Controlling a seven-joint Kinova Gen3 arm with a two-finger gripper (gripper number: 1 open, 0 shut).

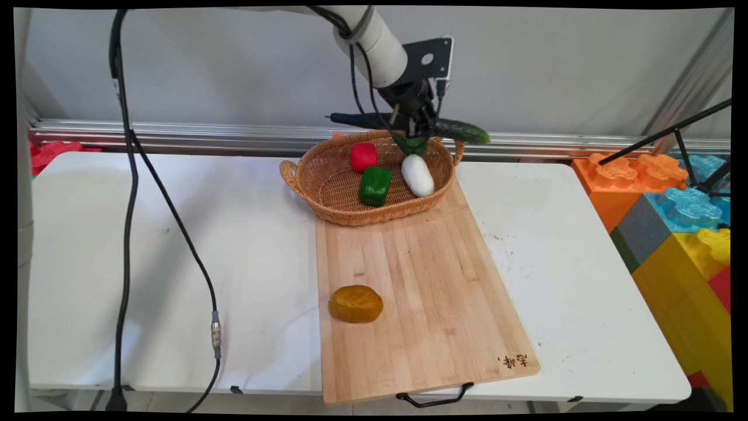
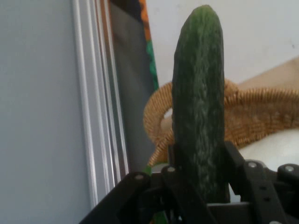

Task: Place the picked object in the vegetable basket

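My gripper [image 1: 422, 130] hangs above the far rim of a wicker basket [image 1: 327, 181] and is shut on a dark green cucumber [image 1: 464, 131], held level and pointing right. In the hand view the cucumber [image 2: 198, 102] rises between the fingers [image 2: 236, 161], with the basket's handle [image 2: 156, 116] behind it. Inside the basket lie a red pepper [image 1: 363, 156], a green pepper [image 1: 374, 185] and a white radish [image 1: 417, 174] with green leaves.
The basket rests on the far end of a wooden cutting board [image 1: 421, 292]. A brown bread roll [image 1: 355, 303] sits at the board's near left. Black cables [image 1: 125, 204] hang at the left. Big coloured blocks [image 1: 678, 216] stand to the right of the table.
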